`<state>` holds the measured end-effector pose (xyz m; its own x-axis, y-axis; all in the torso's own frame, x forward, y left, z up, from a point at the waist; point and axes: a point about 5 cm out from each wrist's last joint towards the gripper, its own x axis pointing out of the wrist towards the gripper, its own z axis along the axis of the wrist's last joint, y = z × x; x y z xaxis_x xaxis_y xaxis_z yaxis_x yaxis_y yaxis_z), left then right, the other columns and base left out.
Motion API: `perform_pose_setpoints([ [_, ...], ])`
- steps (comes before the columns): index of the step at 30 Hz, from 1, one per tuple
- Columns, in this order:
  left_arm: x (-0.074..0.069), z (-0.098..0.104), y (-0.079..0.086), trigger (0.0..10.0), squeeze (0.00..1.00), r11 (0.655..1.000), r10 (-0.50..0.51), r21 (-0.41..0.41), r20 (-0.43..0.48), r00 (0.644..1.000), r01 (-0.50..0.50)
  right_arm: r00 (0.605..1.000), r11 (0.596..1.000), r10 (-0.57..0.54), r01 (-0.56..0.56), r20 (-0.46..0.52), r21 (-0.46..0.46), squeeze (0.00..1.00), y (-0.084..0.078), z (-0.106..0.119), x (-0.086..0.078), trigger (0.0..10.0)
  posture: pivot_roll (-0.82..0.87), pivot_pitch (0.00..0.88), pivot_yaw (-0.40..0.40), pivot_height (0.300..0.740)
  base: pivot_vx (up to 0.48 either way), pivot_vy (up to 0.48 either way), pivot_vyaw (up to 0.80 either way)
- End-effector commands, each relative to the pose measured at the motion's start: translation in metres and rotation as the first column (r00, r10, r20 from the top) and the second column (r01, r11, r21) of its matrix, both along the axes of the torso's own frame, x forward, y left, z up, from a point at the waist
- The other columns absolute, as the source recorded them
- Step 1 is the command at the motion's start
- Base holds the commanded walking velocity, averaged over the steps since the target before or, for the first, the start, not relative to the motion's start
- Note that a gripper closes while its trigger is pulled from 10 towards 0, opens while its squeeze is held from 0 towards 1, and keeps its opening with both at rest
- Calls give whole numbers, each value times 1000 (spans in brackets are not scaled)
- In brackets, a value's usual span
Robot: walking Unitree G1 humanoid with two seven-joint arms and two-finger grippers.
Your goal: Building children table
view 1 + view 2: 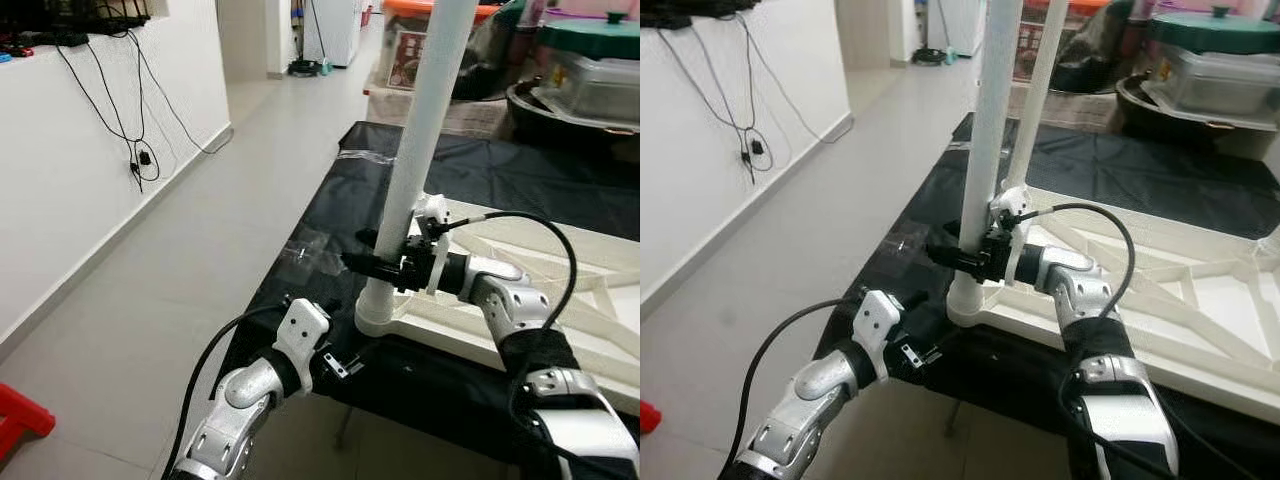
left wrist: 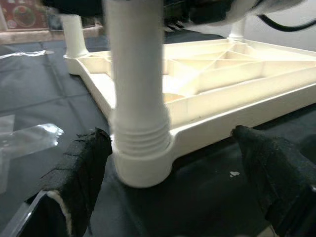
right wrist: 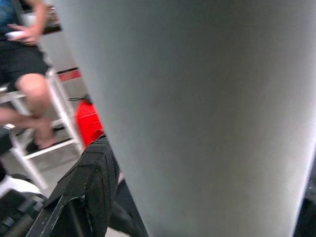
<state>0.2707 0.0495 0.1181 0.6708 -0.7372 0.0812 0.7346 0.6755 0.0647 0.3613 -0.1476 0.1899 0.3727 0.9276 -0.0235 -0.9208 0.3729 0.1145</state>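
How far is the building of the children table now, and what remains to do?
Done: the cream plastic tabletop lies upside down on the black cloth, and two far white legs already stand in their corners. In hand: the right gripper is shut on the near white plastic leg, upright in its corner socket; the left gripper waits open beside that socket. Left: at most one corner, as far as can be seen.

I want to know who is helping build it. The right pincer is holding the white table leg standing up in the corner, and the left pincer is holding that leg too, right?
Not quite. The right pincer does hold the white table leg, but the left pincer is open beside its base, not gripping, as the left wrist view shows.
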Motion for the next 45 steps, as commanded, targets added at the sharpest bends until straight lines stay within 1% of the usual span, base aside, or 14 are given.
perform_pose_setpoints([
  [1,-2,0,0,10000,0,1000,-8,-6,-7,1000,8,997,996,83,-83,1,-13,0,16,-1,-1,7725,119,0,-85,740,0,0,0],
  [2,-3,1,1,10000,0,1000,-1,-8,-5,1000,1,998,998,63,-62,18,-26,0,22,-2,0,0,126,0,-90,740,0,0,0],
  [12,-1,-2,10,10000,0,997,69,-24,-32,997,-69,898,903,-427,430,107,-9,0,15,-14,13,0,116,0,-86,740,0,0,0],
  [14,-1,-2,10,10000,0,998,66,-22,-31,997,-66,795,800,-598,601,98,8,0,5,-16,15,0,104,0,-78,740,0,0,0],
  [17,0,-1,10,10000,0,998,58,-16,-31,998,-59,292,292,-955,956,52,-11,0,-33,-28,6,0,94,0,-75,740,0,0,0],
  [19,0,-1,10,10000,0,998,56,-12,-30,998,-56,84,84,-996,996,-1,-7,0,-42,-32,-8,0,94,0,-75,740,0,0,0],
  [23,0,-1,10,10000,0,998,55,-10,-30,998,-55,-88,-88,-995,996,-49,1,0,-40,-36,-27,0,92,0,-73,740,0,0,0],
  [30,2,0,9,10000,0,999,49,-4,-29,998,-49,-16,-25,-992,998,-129,64,0,-10,-37,-23,0,97,0,-72,740,0,0,0],
  [31,2,-1,9,10000,0,999,48,-3,-29,998,-48,8,-1,-995,996,-101,90,0,-6,-32,-23,10000,94,0,-70,740,0,0,0],
  [35,2,-1,9,10000,0,999,46,0,-30,999,-46,3,-2,-999,994,-47,108,0,-2,-25,-28,10000,94,0,-70,740,0,0,0],
  [36,2,-1,9,10000,0,999,44,0,-31,999,-44,32,31,-999,992,-5,119,1000,-1,-25,-31,10000,91,0,-71,740,0,0,0],
  [43,2,-2,8,10000,0,999,40,1,-35,999,-40,95,102,-994,985,58,139,961,-5,-27,-37,10000,86,0,-68,740,0,0,0],
  [44,2,-2,8,10000,0,999,38,2,-37,999,-38,131,141,-988,980,79,137,0,-6,-30,-41,10000,82,0,-65,740,0,0,0],
  [45,2,-2,8,10000,0,999,37,3,-39,999,-37,181,193,-978,973,105,126,0,-8,-35,-49,10000,79,0,-65,740,0,0,0],
])
